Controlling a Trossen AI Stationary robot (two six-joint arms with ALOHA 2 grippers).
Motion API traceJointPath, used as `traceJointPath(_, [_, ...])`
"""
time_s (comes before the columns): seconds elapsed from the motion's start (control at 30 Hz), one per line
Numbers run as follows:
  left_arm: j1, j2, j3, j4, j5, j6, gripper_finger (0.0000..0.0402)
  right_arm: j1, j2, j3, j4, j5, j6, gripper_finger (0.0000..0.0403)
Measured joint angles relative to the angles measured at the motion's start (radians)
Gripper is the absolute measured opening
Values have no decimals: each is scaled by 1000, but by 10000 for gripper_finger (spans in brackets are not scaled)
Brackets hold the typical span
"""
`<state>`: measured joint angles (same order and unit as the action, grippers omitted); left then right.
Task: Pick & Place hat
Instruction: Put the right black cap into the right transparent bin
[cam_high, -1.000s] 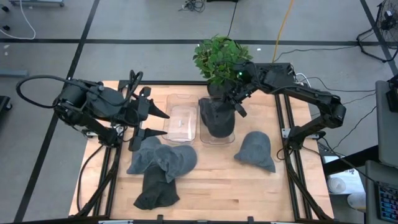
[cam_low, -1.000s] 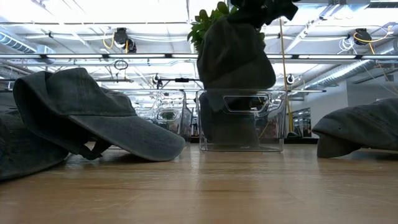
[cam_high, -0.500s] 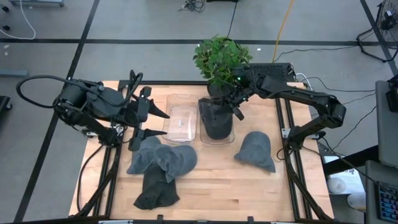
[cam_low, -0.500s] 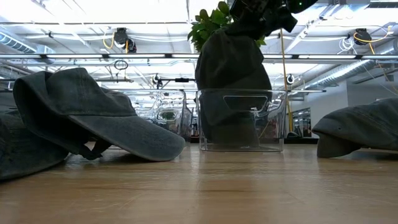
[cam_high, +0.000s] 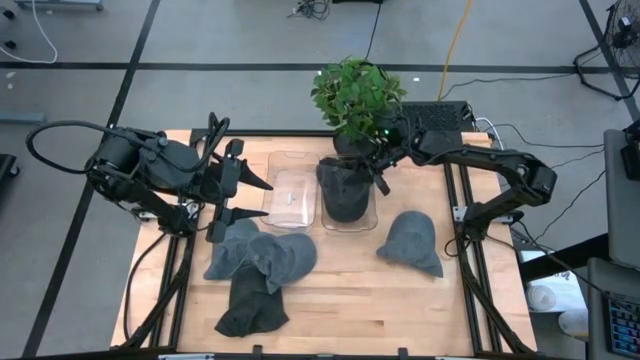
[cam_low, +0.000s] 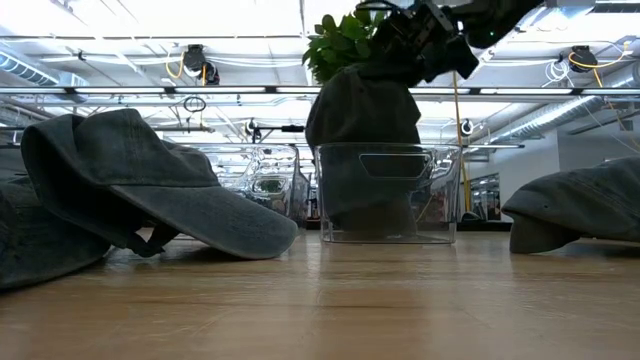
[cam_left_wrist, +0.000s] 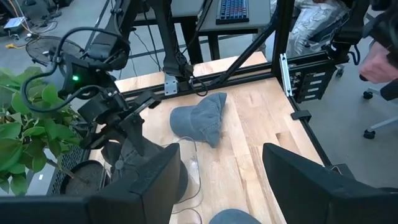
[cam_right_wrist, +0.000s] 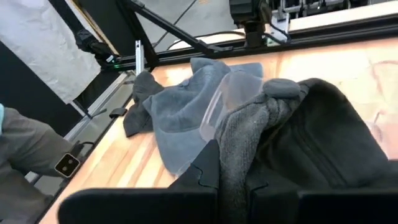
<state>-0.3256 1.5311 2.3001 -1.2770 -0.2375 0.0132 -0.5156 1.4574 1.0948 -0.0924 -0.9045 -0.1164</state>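
A dark grey hat (cam_high: 345, 192) stands in the right clear bin (cam_high: 362, 222). Its lower part is inside and its crown (cam_low: 365, 110) rises above the rim. My right gripper (cam_high: 378, 170) is at the hat's far right top, shut on it, and also shows in the low view (cam_low: 425, 45). My left gripper (cam_high: 247, 196) hangs open left of the other clear bin (cam_high: 293, 195), over the far edge of a pile of grey hats (cam_high: 262, 258); its fingers stand wide apart in its wrist view (cam_left_wrist: 217, 186). One more grey hat (cam_high: 410, 240) lies on the table by its brim, right of the pile. My right gripper pinches a bunched fold of the hat's crown (cam_right_wrist: 239, 152) between its two fingers, coming slanting down from the table's far right side. The hat hangs below the fingers with its lower part (cam_low: 370, 205) inside the right bin, upright.
A potted plant (cam_high: 355, 88) stands just behind the right bin, close over my right gripper. The left bin holds nothing. Bare wood lies along the table's near edge (cam_high: 350, 310). A person's hand (cam_left_wrist: 379, 59) and a sleeve (cam_right_wrist: 25, 155) show beyond the table.
My right gripper has moved down over the right bin, still shut on the hat. The hat has sunk deeper into the bin, and its crown stands lower above the rim than a second ago.
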Motion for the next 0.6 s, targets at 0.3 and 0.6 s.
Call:
traceJointPath(0.3, [0, 0, 0, 0, 0, 0, 239, -7, 71, -10, 12, -38, -28, 0])
traceJointPath(0.6, [0, 0, 0, 1, 0, -22, 239, -23, 82, -9, -29, 11, -90, 0])
